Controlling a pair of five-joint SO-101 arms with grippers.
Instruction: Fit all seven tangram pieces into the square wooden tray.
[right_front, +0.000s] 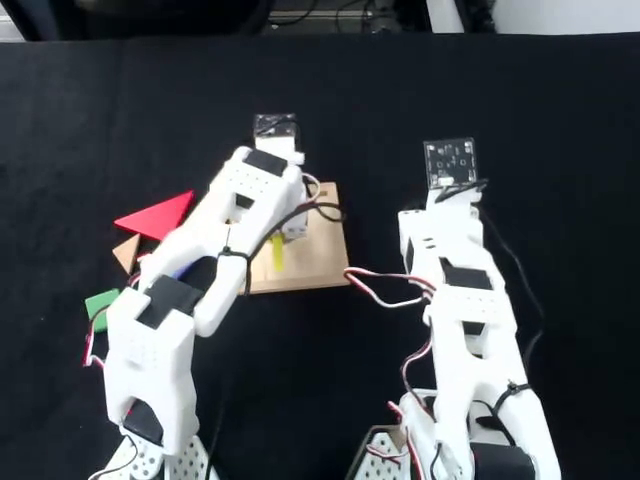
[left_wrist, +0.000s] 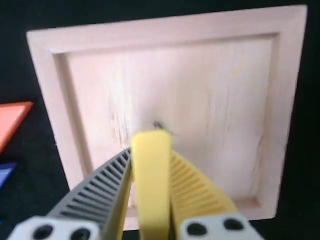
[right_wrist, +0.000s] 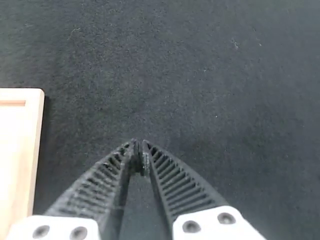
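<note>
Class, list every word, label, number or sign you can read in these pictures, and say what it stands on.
No text can be read.
The wooden tray: bare wood, no print.
The yellow piece: plain.
The red piece: plain.
The small board on the right arm's wrist: marks too small to read.

The tray (left_wrist: 165, 30) lies flat. My left gripper (left_wrist: 151, 144) pinches the yellow piece (left_wrist: 151, 185) on edge over it. The red triangle (right_front: 158, 215), tan piece (right_front: 127, 252) and green piece (right_front: 102, 302) lie alongside.
</note>
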